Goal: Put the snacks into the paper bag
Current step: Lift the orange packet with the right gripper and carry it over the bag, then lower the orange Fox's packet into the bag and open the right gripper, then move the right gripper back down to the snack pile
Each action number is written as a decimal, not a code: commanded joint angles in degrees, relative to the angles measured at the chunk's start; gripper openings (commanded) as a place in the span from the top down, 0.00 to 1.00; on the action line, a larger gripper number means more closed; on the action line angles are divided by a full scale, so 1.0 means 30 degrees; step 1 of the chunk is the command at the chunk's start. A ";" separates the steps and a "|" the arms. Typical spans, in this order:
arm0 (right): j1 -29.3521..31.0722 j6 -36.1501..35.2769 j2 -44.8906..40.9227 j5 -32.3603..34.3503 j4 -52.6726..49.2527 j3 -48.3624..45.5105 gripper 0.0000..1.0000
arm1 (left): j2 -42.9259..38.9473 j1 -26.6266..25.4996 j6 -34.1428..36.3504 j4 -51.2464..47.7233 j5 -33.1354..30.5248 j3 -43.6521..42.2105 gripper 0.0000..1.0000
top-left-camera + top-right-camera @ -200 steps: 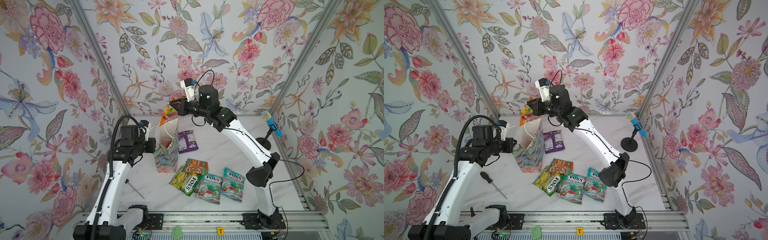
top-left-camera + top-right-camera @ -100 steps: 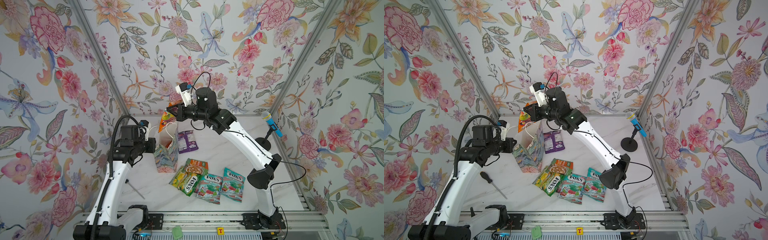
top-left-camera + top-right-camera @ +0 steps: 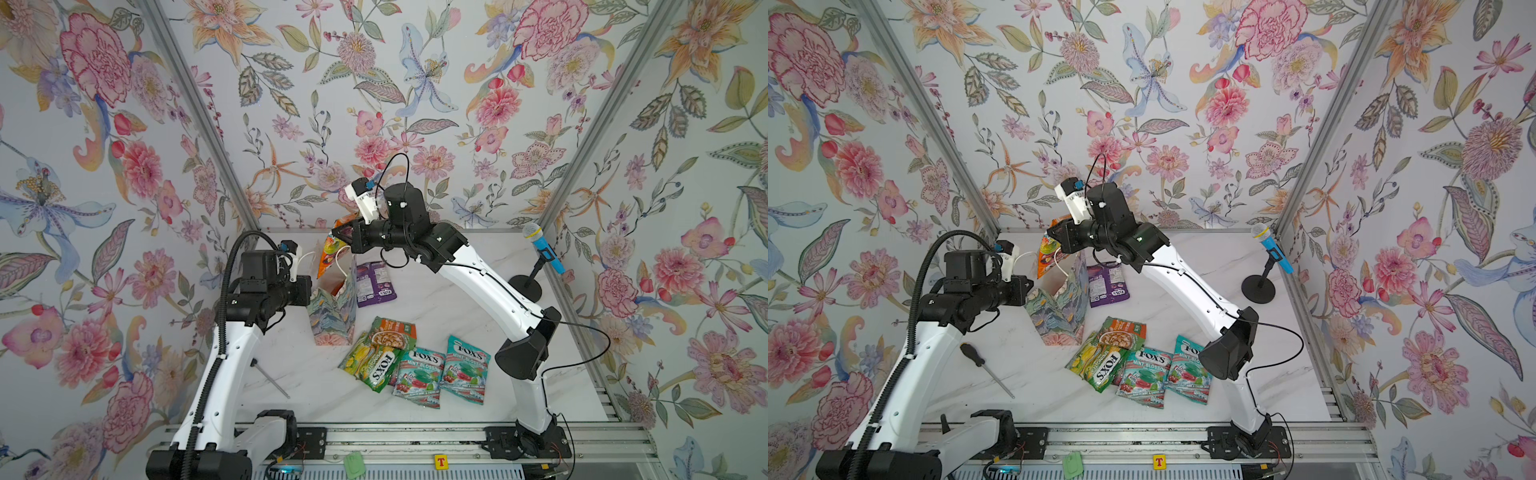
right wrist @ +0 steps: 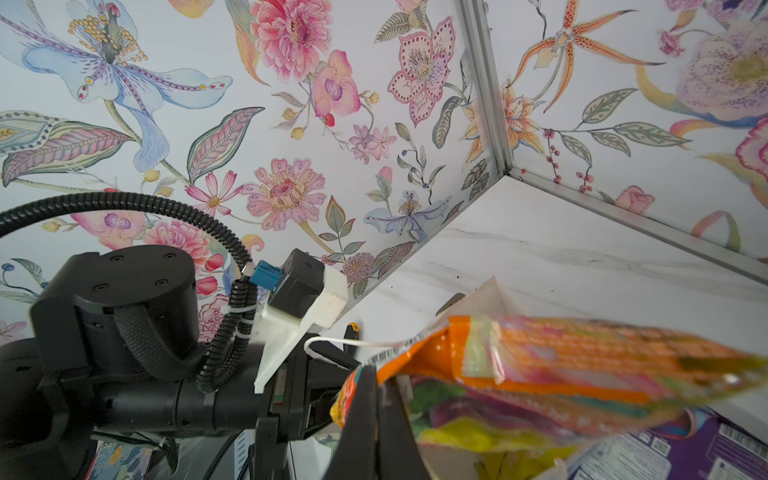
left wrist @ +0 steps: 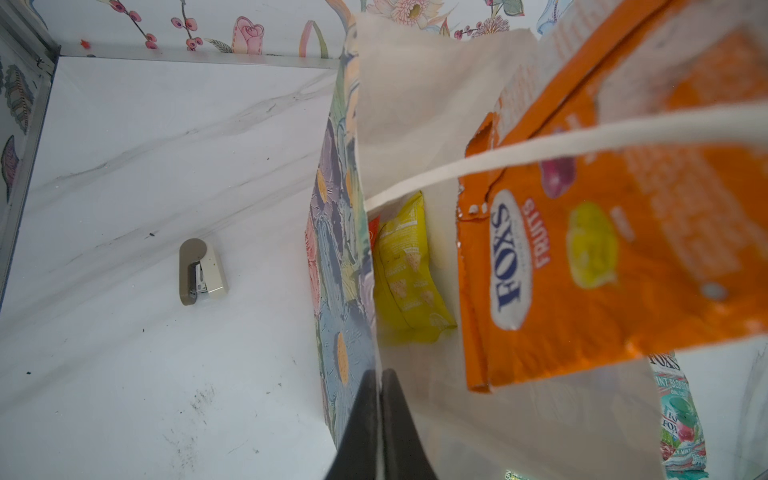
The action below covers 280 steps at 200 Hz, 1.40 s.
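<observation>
The right fingers point(image 4: 357, 419) are clamped tight on one end of an orange pouch point(image 5: 582, 270). It hangs over the open mouth of the bag point(image 3: 332, 320) and is not yet let go. The left fingers point(image 5: 361, 419) are pinched together on the bag's wall at the rim, holding the mouth open. The bag stands upright on the counter point(image 3: 457, 299) between the arms.

Inside the bag lies a yellow pouch point(image 5: 405, 274) with a red edge beside it, so at least one snack is in, probably two. At least six lie outside: a purple pouch point(image 3: 376, 282) just beside the bag, and a loose pile in front. The pile holds a green-and-orange pouch point(image 3: 392, 336), a yellow-green pouch point(image 3: 370, 365), a teal pouch point(image 3: 419, 374), a second teal pouch point(image 3: 465, 370) and one mostly hidden under them. I judge the task under halfway.

The orange pouch reads "FOX'S FRUITS". Both teal ones read "FOX'S MINT BLOSSOM". The yellow-green and purple ones show "FOX'S"; their smaller print is too small to read.
</observation>
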 commanded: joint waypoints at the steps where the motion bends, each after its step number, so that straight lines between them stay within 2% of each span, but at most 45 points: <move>1: 0.0114 -0.0582 -0.1206 -0.0301 0.0330 -0.0364 1.00 | -0.0264 0.0215 -0.0136 -0.0149 -0.0074 -0.0257 0.95; 120: 0.0178 -0.0882 -0.1810 0.0032 0.0209 -0.1882 1.00 | -0.0230 0.0223 -0.0151 -0.0172 -0.0020 -0.0166 0.94; 142: 0.0175 -0.0897 -0.1940 0.0223 0.0208 -0.2061 0.92 | -0.0241 0.0216 -0.0171 -0.0141 0.0013 -0.0192 0.94; 153: 0.0167 -0.0903 -0.2022 0.0349 0.0209 -0.2127 0.81 | -0.0263 0.0202 -0.0166 -0.0142 -0.0009 -0.0185 0.94; 192: 0.0136 -0.0997 -0.2249 0.0782 0.0210 -0.2126 0.58 | -0.0299 0.0220 -0.0195 -0.0141 -0.0005 -0.0206 0.94; 240: -0.0171 -0.1322 -0.3427 0.1999 0.0399 -0.3187 0.52 | -0.0383 0.0220 -0.0136 -0.0190 -0.0075 -0.0229 0.94; 280: -0.1019 -0.0689 -0.5906 0.2857 0.2543 -0.7194 0.46 | -0.0347 0.0250 -0.0136 -0.0112 -0.0082 -0.0279 0.95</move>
